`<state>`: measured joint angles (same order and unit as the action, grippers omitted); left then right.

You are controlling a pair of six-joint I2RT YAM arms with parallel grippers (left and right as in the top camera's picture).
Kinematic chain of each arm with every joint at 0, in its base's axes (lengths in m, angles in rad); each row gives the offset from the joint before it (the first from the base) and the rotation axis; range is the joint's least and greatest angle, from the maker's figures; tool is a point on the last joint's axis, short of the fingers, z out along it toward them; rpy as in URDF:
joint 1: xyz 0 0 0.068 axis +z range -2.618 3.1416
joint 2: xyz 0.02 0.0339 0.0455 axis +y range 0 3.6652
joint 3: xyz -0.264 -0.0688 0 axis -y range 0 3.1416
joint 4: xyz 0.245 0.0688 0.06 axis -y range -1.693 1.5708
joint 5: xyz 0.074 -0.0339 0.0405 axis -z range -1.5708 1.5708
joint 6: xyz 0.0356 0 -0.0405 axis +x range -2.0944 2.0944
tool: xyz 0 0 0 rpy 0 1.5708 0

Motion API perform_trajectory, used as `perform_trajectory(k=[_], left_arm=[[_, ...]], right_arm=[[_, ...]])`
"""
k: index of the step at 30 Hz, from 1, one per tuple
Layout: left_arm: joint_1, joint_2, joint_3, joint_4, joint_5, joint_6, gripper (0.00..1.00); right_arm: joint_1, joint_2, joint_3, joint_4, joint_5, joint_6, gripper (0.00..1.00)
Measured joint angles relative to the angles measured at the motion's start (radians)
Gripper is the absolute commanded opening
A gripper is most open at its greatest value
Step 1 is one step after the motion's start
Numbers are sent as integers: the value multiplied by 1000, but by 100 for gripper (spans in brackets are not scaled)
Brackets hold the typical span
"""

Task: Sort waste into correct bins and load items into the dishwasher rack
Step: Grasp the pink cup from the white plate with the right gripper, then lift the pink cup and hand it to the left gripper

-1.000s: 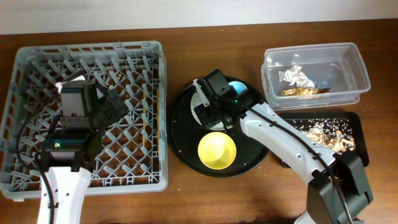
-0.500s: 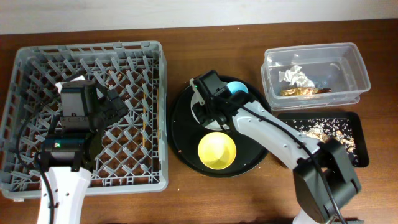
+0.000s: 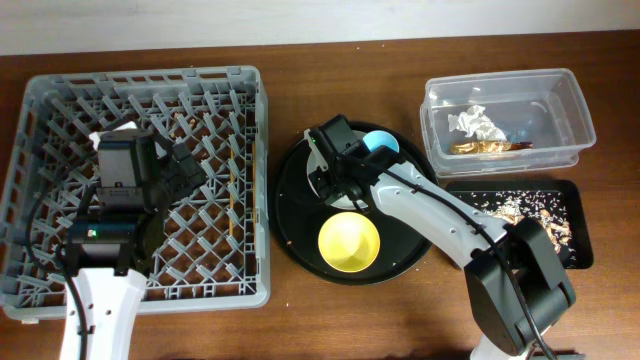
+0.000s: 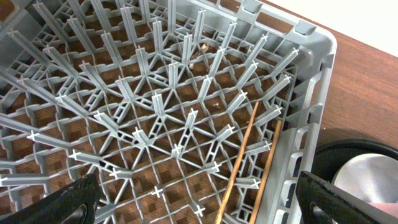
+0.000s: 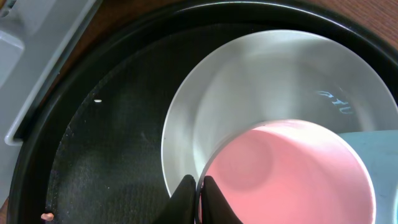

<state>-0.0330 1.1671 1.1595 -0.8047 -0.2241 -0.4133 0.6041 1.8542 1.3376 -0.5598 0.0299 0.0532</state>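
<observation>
Right wrist: your right gripper (image 5: 199, 193) pinches the pink cup (image 5: 292, 174) by its rim.
It sits on the plate (image 5: 249, 81) in the round black tray (image 5: 106, 143); your left gripper (image 4: 208, 199) hangs spread over the dishwasher rack (image 4: 155, 106).

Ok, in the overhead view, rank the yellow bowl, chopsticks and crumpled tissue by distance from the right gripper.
From the right gripper:
1. Yellow bowl, beside it on the round tray.
2. Chopsticks, to its left in the rack.
3. Crumpled tissue, far right in the clear tub.
</observation>
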Motion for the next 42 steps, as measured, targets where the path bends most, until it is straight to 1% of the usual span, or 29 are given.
perform_trajectory(k=[1,2,7,11,14,16,19,20,21,23,24,25,26,28,29,30,32,34,35,37,42], left_arm=[[0,0,0,0,0,0,99],[0,0,0,0,0,0,99],[0,0,0,0,0,0,99],[0,0,0,0,0,0,99],[0,0,0,0,0,0,99],[0,0,0,0,0,0,99],[0,0,0,0,0,0,99],[0,0,0,0,0,0,99],[0,0,0,0,0,0,99],[0,0,0,12,11,0,99],[0,0,0,22,39,0,94],[1,0,0,27,110,0,89],[2,0,0,39,195,21,89],[6,0,0,112,528,122,96],[5,0,0,177,790,174,99],[3,0,-1,227,966,196,99],[2,0,-2,410,1316,226,99],[2,-8,0,489,1546,230,99],[2,-9,0,493,1608,230,99],[2,-9,0,494,1686,230,99],[2,-9,0,495,1693,230,99]], right_arm=[[0,0,0,0,0,1,8],[0,0,0,0,0,0,4],[0,0,0,0,0,-1,4],[0,-15,37,-49,0,0,4],[0,-122,108,-171,-19,0,4],[0,-242,141,-225,-57,0,4],[-30,-399,163,-269,-187,-1,4],[-85,-447,166,-278,-300,1,4],[-117,-453,166,-286,-366,-1,4],[-267,-457,166,-340,-591,-28,4],[-310,-457,166,-366,-664,-45,4],[-410,-457,165,-426,-841,-113,4],[-443,-457,165,-432,-895,-137,4],[-542,-457,164,-483,-1051,-202,4],[-617,-457,164,-507,-1158,-253,4],[-643,-457,164,-531,-1228,-291,4],[-658,-457,164,-553,-1355,-359,4],[-658,-457,164,-552,-1462,-412,4],[-654,-457,164,-551,-1488,-426,4],[-622,-457,164,-531,-1519,-441,4],[-498,-457,164,-502,-1544,-450,4]])
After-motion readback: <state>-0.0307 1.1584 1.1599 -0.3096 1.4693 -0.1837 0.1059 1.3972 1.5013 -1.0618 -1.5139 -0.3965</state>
